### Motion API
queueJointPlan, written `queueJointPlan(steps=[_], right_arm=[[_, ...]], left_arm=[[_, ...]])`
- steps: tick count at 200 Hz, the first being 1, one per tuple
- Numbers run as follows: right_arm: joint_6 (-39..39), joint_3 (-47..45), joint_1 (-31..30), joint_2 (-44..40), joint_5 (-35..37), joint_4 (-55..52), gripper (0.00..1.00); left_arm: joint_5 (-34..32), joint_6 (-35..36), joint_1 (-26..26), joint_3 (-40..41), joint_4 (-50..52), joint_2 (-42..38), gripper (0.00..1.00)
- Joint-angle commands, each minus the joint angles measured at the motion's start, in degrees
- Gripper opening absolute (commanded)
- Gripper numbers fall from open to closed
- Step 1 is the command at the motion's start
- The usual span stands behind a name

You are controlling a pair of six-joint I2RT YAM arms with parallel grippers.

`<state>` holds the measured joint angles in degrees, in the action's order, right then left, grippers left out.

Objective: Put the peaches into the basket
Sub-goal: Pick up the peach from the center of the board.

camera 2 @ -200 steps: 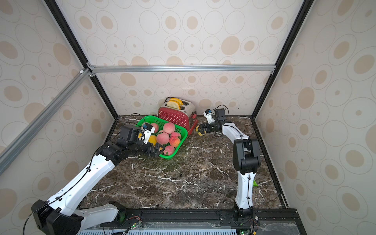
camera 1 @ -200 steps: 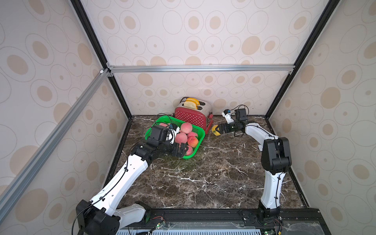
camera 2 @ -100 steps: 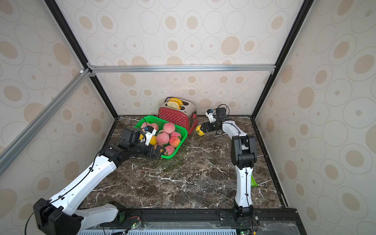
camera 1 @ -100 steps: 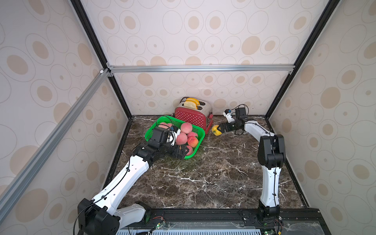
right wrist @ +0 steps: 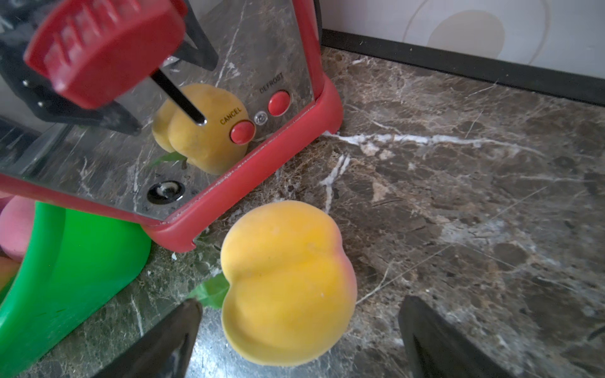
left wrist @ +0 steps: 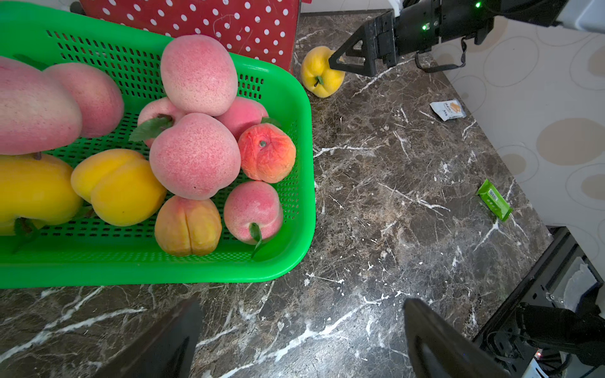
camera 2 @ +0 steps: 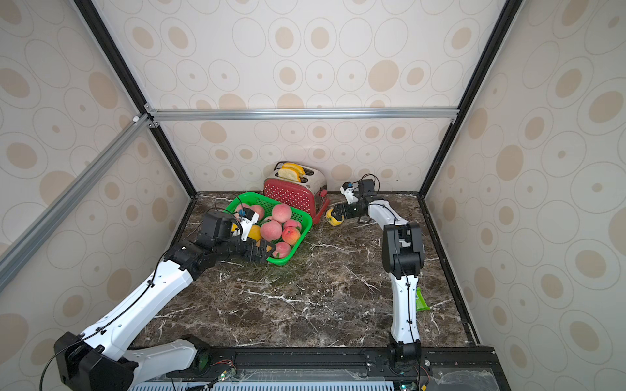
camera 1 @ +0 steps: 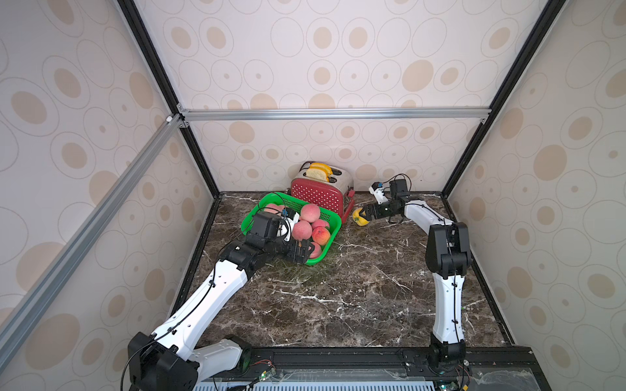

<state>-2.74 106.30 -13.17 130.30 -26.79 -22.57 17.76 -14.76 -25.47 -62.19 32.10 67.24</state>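
Holding eleven peaches (left wrist: 193, 157), one basket (left wrist: 305, 183), one yellow peach (right wrist: 284, 294) outside, one toaster (camera 1: 316, 200)

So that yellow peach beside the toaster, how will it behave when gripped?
Rounded and lobed, the yellow peach may roll if nudged off-centre. Its matte, fuzzy-looking skin should hold fairly well once the open right gripper closes.
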Motion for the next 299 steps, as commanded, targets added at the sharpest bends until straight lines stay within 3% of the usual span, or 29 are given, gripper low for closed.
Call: queueJointPlan(steps=[1, 70, 184, 218, 251, 299], right_arm=[[-0.6, 1.1, -0.2, 2.1, -1.1, -1.3, 0.98], [0.2, 3.9, -0.5, 4.2, -1.2, -4.2, 0.95], [0.9, 4.8, -1.2, 5.4, -2.2, -4.2, 0.71], [1.3, 4.5, -1.2, 4.5, -1.8, -4.9, 0.69], [0.5, -1.1, -1.2, -0.8, -0.2, -2.2, 0.68], [-3.1, -16.6, -1.2, -13.3, 1.8, 6.8, 0.67]], left_arm=[[-1.2, 0.2, -0.3, -0.1, 0.8, -1.5, 0.99], [-0.8, -1.0, -0.3, -0.5, -0.3, -1.3, 0.99], [-2.7, -1.3, -0.3, 0.4, 0.7, -2.0, 0.99], [-3.3, -1.2, -0.2, 0.3, 1.5, -1.7, 0.99], [-2.8, -1.7, -0.3, 0.6, 1.4, -1.7, 0.99], [-2.2, -2.9, -0.2, -0.4, 3.5, -1.7, 0.99]])
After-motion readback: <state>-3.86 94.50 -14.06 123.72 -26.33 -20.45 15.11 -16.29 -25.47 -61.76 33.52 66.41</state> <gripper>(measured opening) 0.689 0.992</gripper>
